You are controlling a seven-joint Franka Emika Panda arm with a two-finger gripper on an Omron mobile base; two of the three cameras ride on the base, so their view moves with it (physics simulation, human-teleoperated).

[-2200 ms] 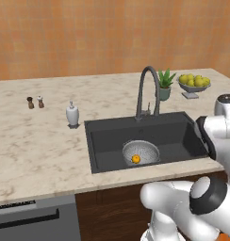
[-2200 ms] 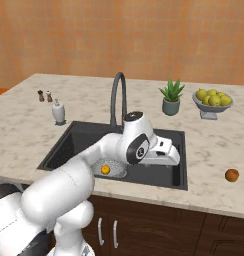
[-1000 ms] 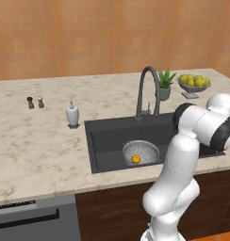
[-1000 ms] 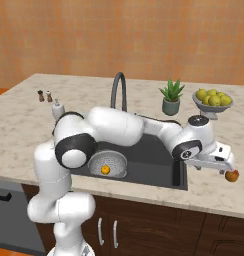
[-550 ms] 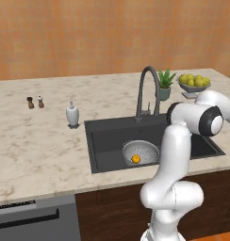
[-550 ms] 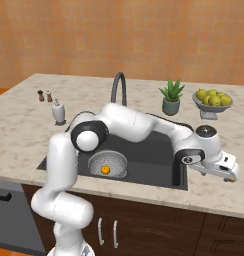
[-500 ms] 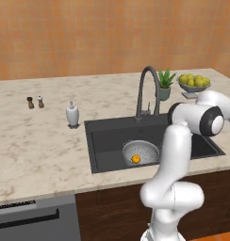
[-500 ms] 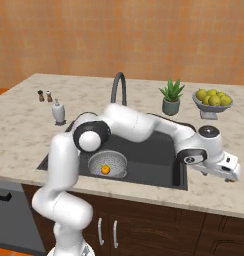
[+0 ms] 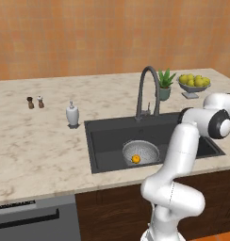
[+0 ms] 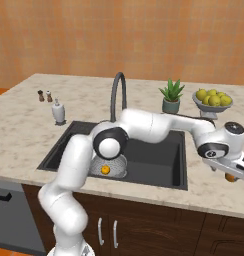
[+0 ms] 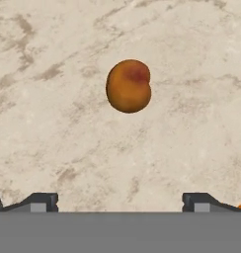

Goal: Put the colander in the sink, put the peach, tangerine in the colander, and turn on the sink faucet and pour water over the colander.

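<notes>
On the marble desk (image 11: 53, 123) to the right of the sink (image 10: 159, 162), the peach (image 11: 128, 86) lies alone, seen from straight above by the hand, with bare stone all round it. The pincer (image 11: 120, 201) hangs over it with its jaws spread as wide as they go and nothing between them. The fruit sits ahead of the two tips in the hand view rather than between them, so a straight drop would likely close on air or clip the peach's side — and a round fruit nudged like that rolls. From the right base view it lies close to the desk's front edge, so a roll that way could carry it off; the hand hides most of it there.

The colander (image 9: 141, 152) already rests in the sink with an orange fruit (image 9: 135, 159) inside — probably the tangerine. The faucet (image 9: 149, 89) arches high over the basin, and a laden arm swinging back should pass in front of it. The fruit bowl (image 10: 212, 101) and potted plant (image 10: 171, 96) stand well back.
</notes>
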